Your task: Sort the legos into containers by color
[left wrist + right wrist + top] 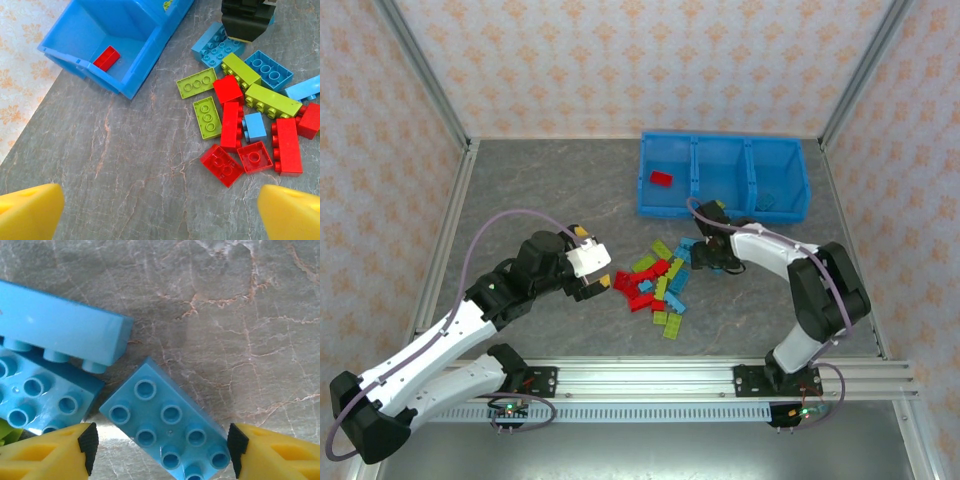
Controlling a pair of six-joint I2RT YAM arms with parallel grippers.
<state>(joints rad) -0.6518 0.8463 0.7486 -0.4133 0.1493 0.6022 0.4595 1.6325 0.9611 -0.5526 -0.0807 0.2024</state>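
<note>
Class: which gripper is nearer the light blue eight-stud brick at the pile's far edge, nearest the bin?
Right. The right gripper straddles the light blue brick, a jaw on each side. The left gripper hangs open beyond the pile's other side.

Grey marbled table (540, 200). Toward its far right, blue three-compartment bin (665, 208), flat on it. Nearer, mid-table, loose cluster of red, green and light-blue legos (660, 285), a few perhaps propped on others.

Red, green, blue legos (660, 285); blue bin (665, 207)
</note>
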